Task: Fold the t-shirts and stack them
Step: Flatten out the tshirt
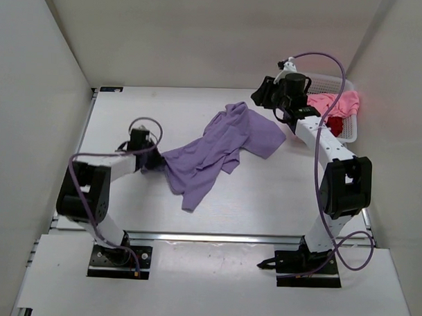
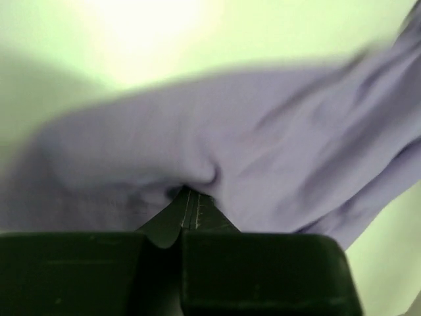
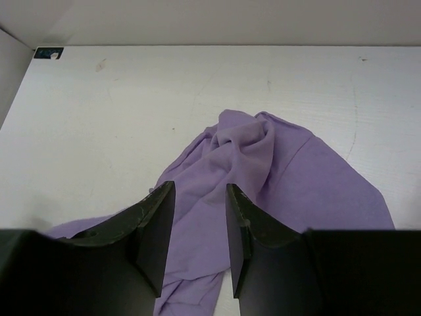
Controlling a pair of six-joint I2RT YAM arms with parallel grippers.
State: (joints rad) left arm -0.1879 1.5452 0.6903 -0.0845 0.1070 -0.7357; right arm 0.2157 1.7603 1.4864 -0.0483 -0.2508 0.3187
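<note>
Left pincer clamped, right pincer agape

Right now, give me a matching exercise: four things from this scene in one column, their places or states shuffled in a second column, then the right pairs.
Column one:
1. purple shirt
2. pink shirt
3. left end effector
4. right end effector

Column two:
A. in the basket
B. open, holding nothing
C. crumpled on the table
D. shut on purple fabric

Pairs: 1-C, 2-A, 3-D, 4-B.
</note>
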